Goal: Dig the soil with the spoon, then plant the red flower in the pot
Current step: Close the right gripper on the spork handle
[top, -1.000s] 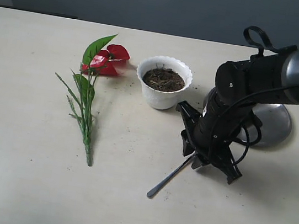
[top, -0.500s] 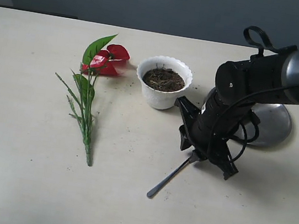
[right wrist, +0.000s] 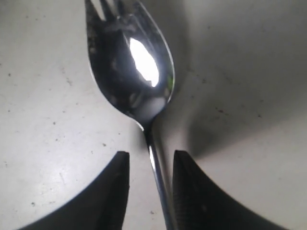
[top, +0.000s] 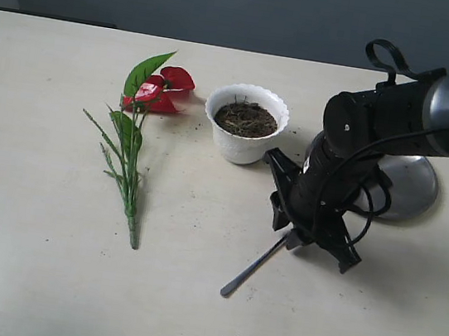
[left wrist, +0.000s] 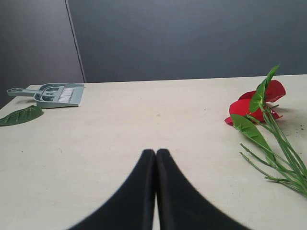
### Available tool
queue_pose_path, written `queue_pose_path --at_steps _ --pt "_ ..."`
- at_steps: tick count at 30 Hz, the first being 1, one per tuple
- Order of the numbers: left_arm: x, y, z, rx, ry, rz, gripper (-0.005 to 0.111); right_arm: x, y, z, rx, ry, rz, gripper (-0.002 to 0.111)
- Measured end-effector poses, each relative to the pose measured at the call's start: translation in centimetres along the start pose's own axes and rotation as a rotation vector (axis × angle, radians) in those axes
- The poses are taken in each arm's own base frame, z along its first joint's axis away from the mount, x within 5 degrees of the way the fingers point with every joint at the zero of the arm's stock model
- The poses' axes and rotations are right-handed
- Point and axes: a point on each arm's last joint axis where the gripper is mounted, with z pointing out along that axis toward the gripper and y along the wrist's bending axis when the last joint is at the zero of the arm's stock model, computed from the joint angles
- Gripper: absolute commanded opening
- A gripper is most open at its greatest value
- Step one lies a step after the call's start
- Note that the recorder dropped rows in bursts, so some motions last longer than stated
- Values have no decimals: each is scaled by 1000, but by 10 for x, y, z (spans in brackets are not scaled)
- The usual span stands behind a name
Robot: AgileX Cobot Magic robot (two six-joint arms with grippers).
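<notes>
Setting: a robot test bench in a lab-type room — plain cream flat tabletop (top: 16, 281), bare dark grey wall panels (left wrist: 192, 38), black jointed robot arm (top: 373, 122), small grey-green plastic dustpan with brush (left wrist: 55, 94).

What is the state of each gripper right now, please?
Left gripper: shut, holding nothing.
Right gripper: open, jaws astride the handle of the spoon, not gripping it.

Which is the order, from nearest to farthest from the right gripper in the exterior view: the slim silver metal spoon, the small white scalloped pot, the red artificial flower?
1. The slim silver metal spoon: its handle lies between the open jaws of the right gripper.
2. The small white scalloped pot: up and left of the gripper.
3. The red artificial flower: farthest, left of the pot.
</notes>
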Motion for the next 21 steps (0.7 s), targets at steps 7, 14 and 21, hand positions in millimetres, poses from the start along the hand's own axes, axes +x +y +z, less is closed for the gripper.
queue_pose_path --at_steps 7,14,21 --pt "0 0 0 0 0 0 0 1 -6 0 66 13 -1 31" --pt "0 0 0 0 0 0 0 1 -6 0 66 16 2 31" --pt "0 0 0 0 0 0 0 2 -2 0 19 17 16 31"
